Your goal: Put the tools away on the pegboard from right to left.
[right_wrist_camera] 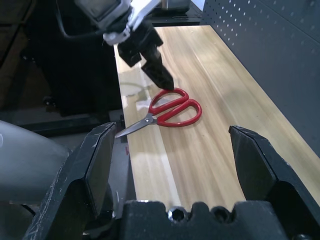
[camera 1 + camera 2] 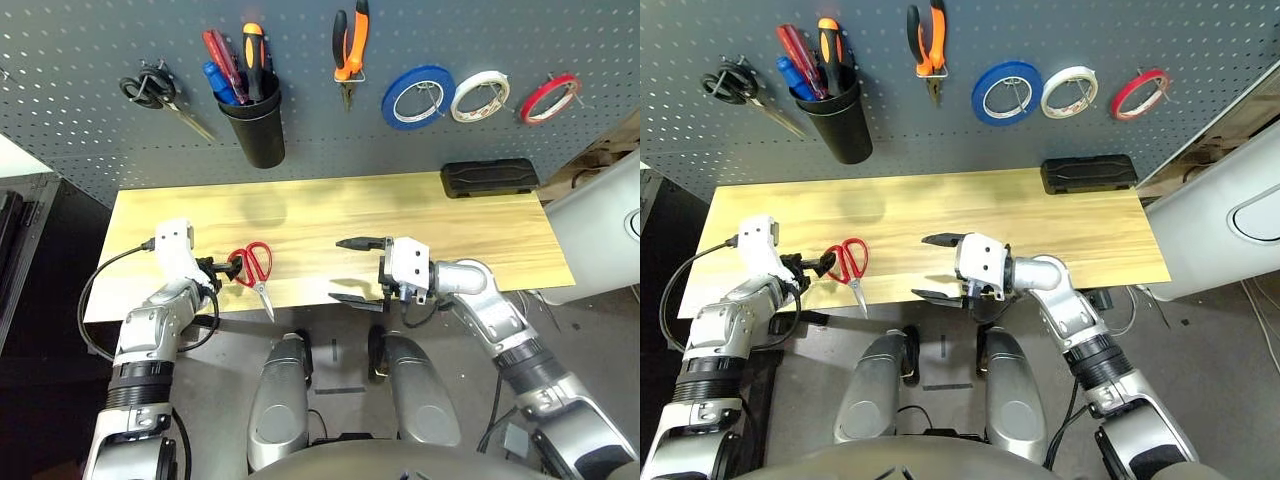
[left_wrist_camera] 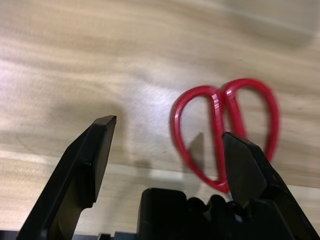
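Observation:
Red-handled scissors (image 2: pixel 256 266) lie flat near the table's front left, blades pointing toward the front edge. My left gripper (image 2: pixel 225 270) stands open just left of their handles; in the left wrist view one finger (image 3: pixel 250 170) overlaps a red handle loop (image 3: pixel 200 95). My right gripper (image 2: pixel 340 270) is open and holds nothing, over the front edge at mid-table, pointing toward the scissors (image 1: pixel 172 107). On the pegboard (image 2: pixel 80 60) hang the red tape ring (image 2: pixel 556 108) at far right and the orange-and-black pliers (image 2: pixel 347 72). A red-handled screwdriver (image 2: pixel 222 55) stands in the black cup (image 2: pixel 255 125).
Blue tape (image 2: pixel 392 105) and white tape (image 2: pixel 462 100) hang between the pliers and the red ring. Black-handled scissors (image 2: pixel 150 88) hang at the board's left. A black case (image 2: pixel 490 177) lies at the back right of the wooden table (image 2: pixel 450 230). A white body (image 2: pixel 600 230) stands to its right.

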{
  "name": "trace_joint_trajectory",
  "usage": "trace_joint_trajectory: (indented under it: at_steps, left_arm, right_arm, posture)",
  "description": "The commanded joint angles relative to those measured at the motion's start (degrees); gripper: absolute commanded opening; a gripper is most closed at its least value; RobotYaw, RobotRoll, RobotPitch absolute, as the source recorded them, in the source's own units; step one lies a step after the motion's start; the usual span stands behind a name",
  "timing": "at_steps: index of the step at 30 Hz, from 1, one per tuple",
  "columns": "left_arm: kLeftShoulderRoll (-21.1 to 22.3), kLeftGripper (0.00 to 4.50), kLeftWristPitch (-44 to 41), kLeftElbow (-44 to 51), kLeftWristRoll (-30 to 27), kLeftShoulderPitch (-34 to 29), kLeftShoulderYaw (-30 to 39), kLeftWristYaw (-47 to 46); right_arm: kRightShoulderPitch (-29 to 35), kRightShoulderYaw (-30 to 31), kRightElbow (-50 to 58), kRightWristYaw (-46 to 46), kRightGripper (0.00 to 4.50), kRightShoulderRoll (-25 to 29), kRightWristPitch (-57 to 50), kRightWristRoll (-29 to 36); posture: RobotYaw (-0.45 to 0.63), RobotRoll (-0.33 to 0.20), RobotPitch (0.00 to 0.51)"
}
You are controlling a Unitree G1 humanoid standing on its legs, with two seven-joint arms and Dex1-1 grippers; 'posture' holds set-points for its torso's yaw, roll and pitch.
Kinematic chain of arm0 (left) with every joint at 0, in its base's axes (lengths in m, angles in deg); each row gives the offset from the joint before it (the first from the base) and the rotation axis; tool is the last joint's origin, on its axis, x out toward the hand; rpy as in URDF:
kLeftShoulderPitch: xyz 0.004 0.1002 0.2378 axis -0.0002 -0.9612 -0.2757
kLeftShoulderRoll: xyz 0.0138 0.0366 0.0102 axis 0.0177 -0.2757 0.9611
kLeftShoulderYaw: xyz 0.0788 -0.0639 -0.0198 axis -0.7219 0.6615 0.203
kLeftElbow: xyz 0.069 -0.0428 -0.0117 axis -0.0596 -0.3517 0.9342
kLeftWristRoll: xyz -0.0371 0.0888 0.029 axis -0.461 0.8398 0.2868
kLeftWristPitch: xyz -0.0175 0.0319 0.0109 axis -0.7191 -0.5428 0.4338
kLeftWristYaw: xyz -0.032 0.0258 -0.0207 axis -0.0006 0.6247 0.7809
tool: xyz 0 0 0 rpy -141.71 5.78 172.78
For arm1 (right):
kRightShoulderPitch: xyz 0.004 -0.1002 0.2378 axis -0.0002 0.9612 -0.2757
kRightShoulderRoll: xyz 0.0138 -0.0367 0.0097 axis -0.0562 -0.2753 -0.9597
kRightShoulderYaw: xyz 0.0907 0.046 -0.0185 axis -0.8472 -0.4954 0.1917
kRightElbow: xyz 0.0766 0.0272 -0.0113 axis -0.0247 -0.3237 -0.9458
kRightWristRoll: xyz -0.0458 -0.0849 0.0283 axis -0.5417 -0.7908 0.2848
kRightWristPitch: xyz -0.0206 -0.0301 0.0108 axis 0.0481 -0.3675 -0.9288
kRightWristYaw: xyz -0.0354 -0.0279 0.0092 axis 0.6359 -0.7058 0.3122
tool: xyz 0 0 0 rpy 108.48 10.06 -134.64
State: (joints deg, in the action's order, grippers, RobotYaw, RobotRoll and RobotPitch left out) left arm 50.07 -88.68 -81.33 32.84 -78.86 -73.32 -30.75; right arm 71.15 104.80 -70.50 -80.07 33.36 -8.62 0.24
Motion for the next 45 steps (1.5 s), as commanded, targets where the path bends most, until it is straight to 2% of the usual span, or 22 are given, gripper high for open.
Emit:
trace_joint_trajectory:
  at_steps: [1,9,11,13,20,22,31,37,45]
  left_arm:
    - [-0.99,4.44,1.52,-1.97,1.86,-1.25,0.57,-0.50]
    - [-2.97,4.44,4.42,-6.34,4.46,-0.45,0.51,-1.28]
    - [-3.77,4.07,5.48,-8.36,4.90,0.36,0.62,-1.63]
    - [-4.50,3.49,6.59,-10.30,5.42,1.11,0.69,-2.04]
    - [-6.06,0.67,9.87,-14.85,6.29,2.94,1.12,-2.58]
    - [-6.28,0.06,10.34,-14.99,6.20,3.39,1.50,-2.65]
    - [-5.49,0.03,9.87,-9.60,5.00,4.71,3.09,-1.44]
    - [-2.67,0.03,5.97,3.66,2.78,2.65,6.23,-0.22]
    - [1.57,0.03,3.64,12.34,-3.15,3.83,10.83,5.90]
  right_arm:
    - [1.42,0.64,2.33,-0.21,4.50,0.89,-1.80,1.03]
    - [0.56,0.50,4.11,-0.06,4.50,1.34,-3.92,2.09]
    - [0.12,0.33,4.57,-0.14,4.50,1.51,-4.46,2.43]
    - [-0.31,0.19,4.65,-0.24,4.50,1.66,-4.78,2.69]
    - [-1.54,-0.23,4.44,-0.29,4.50,2.53,-4.69,3.21]
    - [-1.72,-0.52,4.27,-0.22,4.50,2.90,-4.42,3.22]
    - [-2.29,-2.22,2.43,-0.53,4.50,4.14,-2.78,4.18]
    - [-1.65,-7.34,2.37,-4.06,4.50,5.89,-1.64,11.14]
    - [-2.59,-14.88,4.45,-8.84,4.50,7.72,-1.95,21.36]
  posture:
    - [-0.06,0.000,0.334]
    - [-0.07,0.000,0.333]
    - [-0.07,0.000,0.331]
    - [-0.07,0.000,0.327]
    - [-0.09,0.000,0.315]
    - [-0.09,0.000,0.308]
    - [-0.07,0.000,0.265]
    - [-0.04,0.000,0.221]
    - [-0.05,0.000,0.166]
